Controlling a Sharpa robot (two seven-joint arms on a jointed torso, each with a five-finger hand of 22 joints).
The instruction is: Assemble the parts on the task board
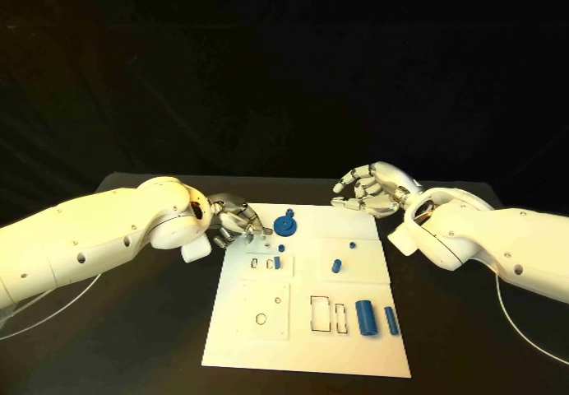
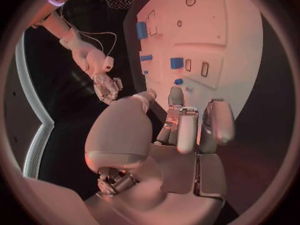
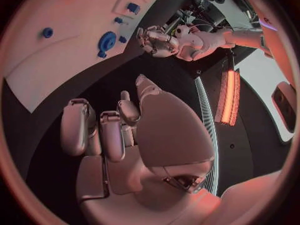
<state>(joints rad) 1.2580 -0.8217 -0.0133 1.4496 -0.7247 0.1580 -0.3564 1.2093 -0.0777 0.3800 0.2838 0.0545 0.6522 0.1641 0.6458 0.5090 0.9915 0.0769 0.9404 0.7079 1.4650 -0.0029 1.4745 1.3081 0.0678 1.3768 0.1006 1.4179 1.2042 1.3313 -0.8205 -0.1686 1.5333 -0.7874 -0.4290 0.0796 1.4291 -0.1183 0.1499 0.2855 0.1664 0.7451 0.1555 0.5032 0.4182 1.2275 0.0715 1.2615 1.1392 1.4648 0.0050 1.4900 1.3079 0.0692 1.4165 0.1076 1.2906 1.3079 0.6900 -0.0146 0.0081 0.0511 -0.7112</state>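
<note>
The round blue plastic gear [image 1: 286,224], at 12 o'clock on the white flat task board [image 1: 311,350], looks light, stiff, maybe slippery; pinch its rim. The left hand [image 1: 233,222] and right hand [image 1: 372,189] hold nothing, fingers apart

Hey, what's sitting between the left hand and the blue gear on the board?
Nothing. In the head view the left hand sits at the task board's edge, and only bare white board separates its fingers from the blue gear.
</note>
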